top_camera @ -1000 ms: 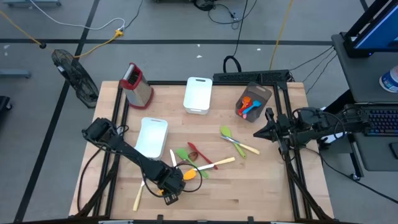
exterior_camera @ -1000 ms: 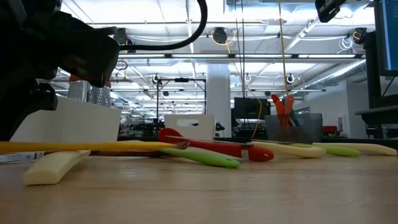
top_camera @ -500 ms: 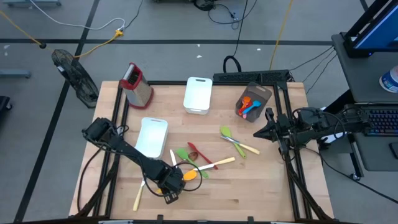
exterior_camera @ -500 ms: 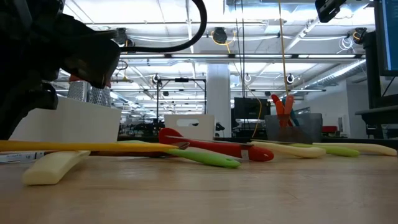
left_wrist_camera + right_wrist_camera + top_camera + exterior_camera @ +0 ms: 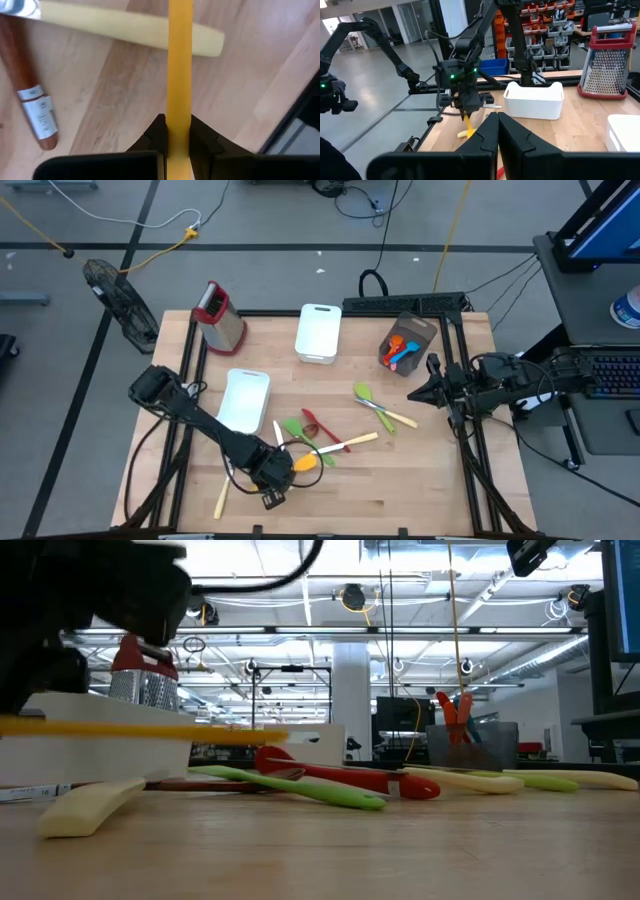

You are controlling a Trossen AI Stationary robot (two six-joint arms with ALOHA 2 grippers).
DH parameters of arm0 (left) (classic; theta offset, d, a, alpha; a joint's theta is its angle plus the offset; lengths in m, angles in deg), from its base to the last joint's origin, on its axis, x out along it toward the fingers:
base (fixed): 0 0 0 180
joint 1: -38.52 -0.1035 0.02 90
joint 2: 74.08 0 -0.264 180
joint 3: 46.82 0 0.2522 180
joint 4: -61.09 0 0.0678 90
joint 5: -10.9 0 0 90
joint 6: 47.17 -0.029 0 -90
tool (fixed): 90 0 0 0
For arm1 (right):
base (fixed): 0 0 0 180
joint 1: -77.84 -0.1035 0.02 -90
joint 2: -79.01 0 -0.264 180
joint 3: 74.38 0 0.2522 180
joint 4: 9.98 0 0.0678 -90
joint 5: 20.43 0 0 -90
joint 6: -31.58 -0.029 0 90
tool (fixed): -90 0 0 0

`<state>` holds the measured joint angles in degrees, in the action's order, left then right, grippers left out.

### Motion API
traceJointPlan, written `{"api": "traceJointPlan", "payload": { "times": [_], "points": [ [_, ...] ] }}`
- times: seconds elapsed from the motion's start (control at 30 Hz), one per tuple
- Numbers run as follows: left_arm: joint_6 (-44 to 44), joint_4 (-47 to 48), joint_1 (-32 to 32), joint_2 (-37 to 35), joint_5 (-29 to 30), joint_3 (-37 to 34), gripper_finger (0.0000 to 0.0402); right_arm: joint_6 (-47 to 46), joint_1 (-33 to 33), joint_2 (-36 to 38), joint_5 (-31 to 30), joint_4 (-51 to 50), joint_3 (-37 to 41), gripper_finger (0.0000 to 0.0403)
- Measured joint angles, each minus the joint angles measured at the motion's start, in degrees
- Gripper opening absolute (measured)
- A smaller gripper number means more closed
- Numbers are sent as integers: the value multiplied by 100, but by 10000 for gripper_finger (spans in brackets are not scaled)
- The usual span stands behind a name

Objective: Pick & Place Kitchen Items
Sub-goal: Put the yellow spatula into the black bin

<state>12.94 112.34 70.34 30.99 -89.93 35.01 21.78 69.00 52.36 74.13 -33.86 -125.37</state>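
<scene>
My left gripper (image 5: 270, 477) stands near the table's front left, shut on a yellow spoon (image 5: 304, 462), whose long handle (image 5: 150, 728) floats level above the wood in the low view. Under it lie a cream knife (image 5: 125, 25) and a brown wooden handle (image 5: 25, 85). Green, red and cream utensils (image 5: 320, 435) lie flat at mid-table, and two more (image 5: 380, 408) farther right. My right gripper (image 5: 415, 393) waits shut at the table's right edge, high above the table. My left gripper pinches the yellow spoon's handle (image 5: 179, 112) between its two fingers (image 5: 158, 134). They come from above, pointing steeply down, and lie across the handle. The spoon is lifted clear of the table and hangs about level, its head toward the table's right.
A white bin (image 5: 245, 400) stands just behind my left gripper and another (image 5: 318, 332) at the far middle. A grey bin (image 5: 405, 340) at the far right holds orange and blue utensils. A metal grater with a red top (image 5: 220, 315) stands far left.
My left gripper has shut on the yellow spoon's handle and risen a little. The spoon, which lay on the table, now hangs level and clear of it. The other utensils have stayed where they were.
</scene>
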Motion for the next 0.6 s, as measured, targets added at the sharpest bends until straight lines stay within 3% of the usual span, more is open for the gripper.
{"api": "traceJointPlan", "payload": {
  "times": [0.27, 0.6],
  "points": [
    [52, -14, -36, -641, 104, 0, 36, 0, 0, 0, 0, 0, 0, 0],
    [238, -290, -366, -1448, 1032, 4, 36, 17, 0, 0, 0, 0, 0, 0]
  ]
}}
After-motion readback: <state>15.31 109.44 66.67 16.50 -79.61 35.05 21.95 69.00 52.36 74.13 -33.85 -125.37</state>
